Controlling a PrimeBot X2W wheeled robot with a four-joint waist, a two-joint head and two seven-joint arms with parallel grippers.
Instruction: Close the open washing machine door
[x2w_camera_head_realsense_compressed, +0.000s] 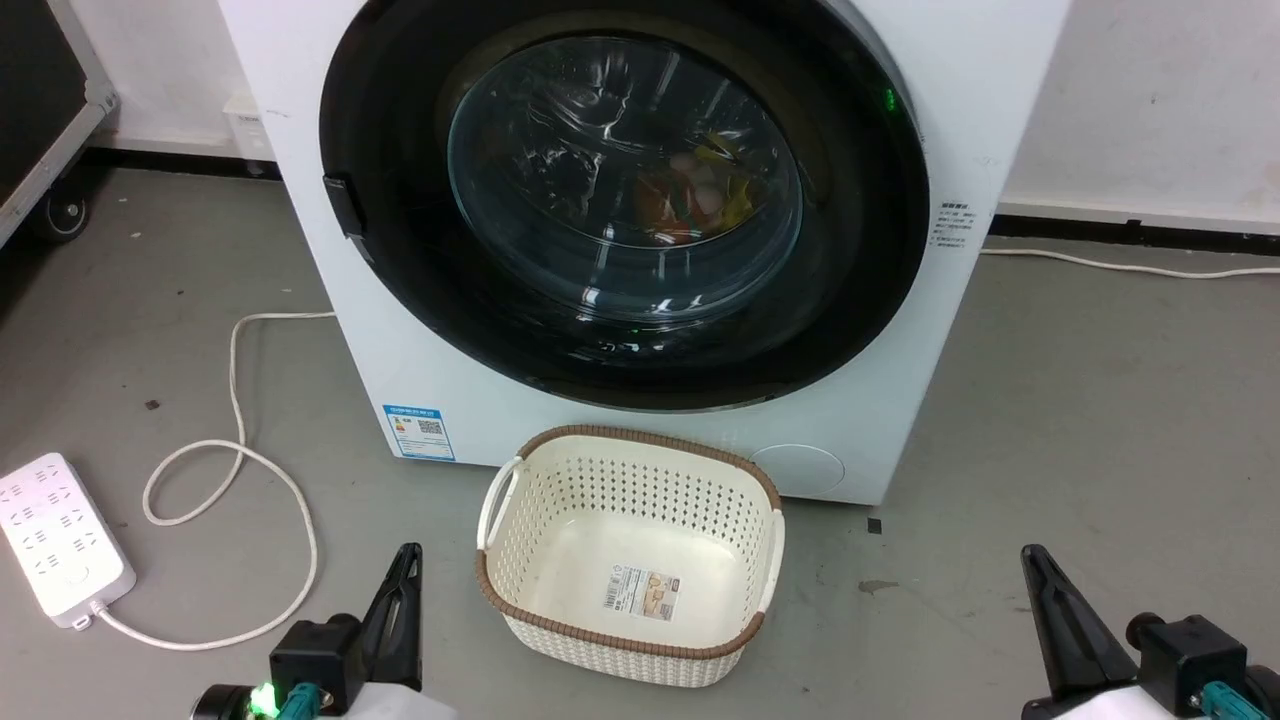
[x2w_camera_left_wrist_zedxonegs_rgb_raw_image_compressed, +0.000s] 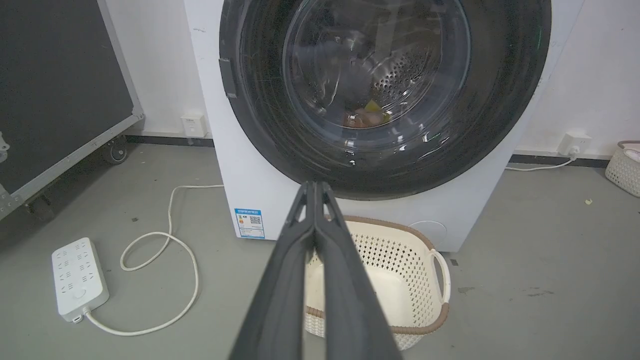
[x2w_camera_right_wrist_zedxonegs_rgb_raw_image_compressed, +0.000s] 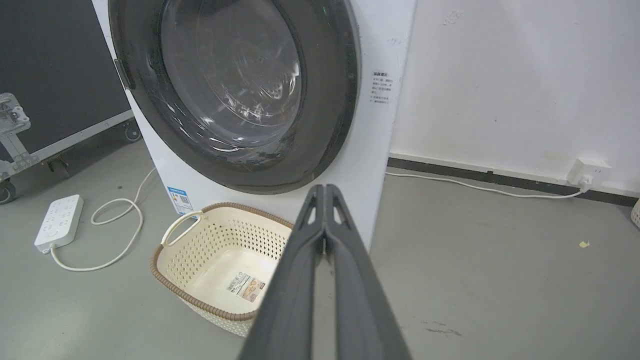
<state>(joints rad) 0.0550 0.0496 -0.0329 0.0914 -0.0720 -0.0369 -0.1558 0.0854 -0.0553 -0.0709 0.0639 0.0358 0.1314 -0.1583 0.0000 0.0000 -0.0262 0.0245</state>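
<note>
The washing machine door (x2w_camera_head_realsense_compressed: 625, 180) lies flush against the washing machine (x2w_camera_head_realsense_compressed: 410, 350), seemingly latched. Both pairs of jaws are clenched empty, well back; I'd only nudge its handle-side rim if it springs loose.

Grey concrete floor (x2w_camera_head_realsense_compressed: 1100, 420) carries the white boxy washing machine (x2w_camera_head_realsense_compressed: 450, 380), a cream perforated plastic basket (x2w_camera_head_realsense_compressed: 600, 640) just before it, and at left a white power strip (x2w_camera_head_realsense_compressed: 55, 540) with its looped white cord (x2w_camera_head_realsense_compressed: 233, 375).

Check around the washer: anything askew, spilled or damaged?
Nothing stands out. The washing machine door sits flush on the washing machine, with no cracks visible. The basket stands upright before it, and nothing is spilled. Only loose end: the power strip and its cable lie on the floor at left.
</note>
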